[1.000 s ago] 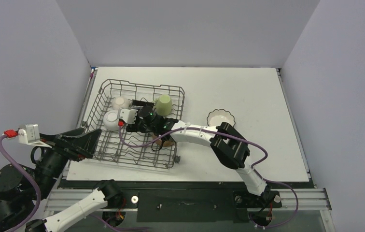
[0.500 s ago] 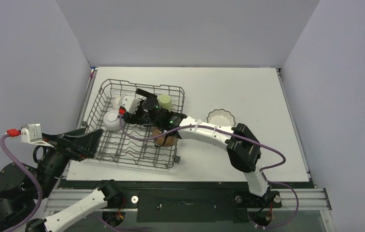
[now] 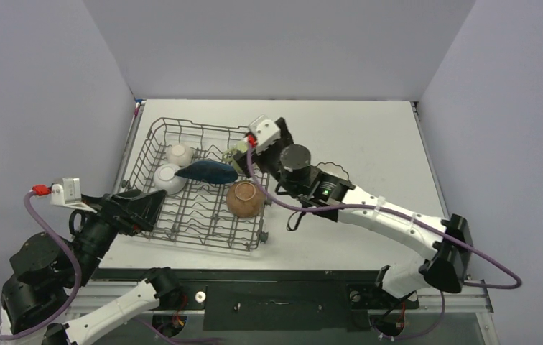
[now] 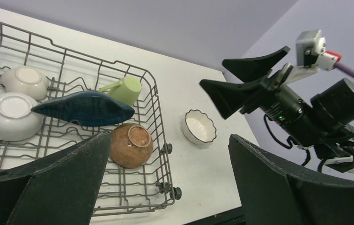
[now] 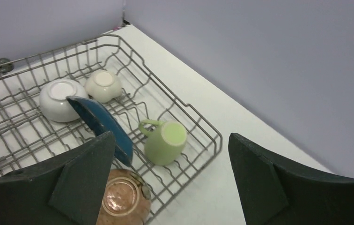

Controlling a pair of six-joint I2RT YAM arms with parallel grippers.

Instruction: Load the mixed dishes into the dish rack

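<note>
Left end effector: released, empty, at the rack's near-left corner. Rack holds five dishes. Scalloped bowl sits on the worktop, just beside the rack. Right end effector: released, empty, over the rack's far-right corner. Judgement: last piece pending; next move is to pinch its rim.

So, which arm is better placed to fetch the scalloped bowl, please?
Right, probably: the scalloped bowl sits right of the dish rack, near the open right gripper; the left gripper is at the rack's left corner.
</note>
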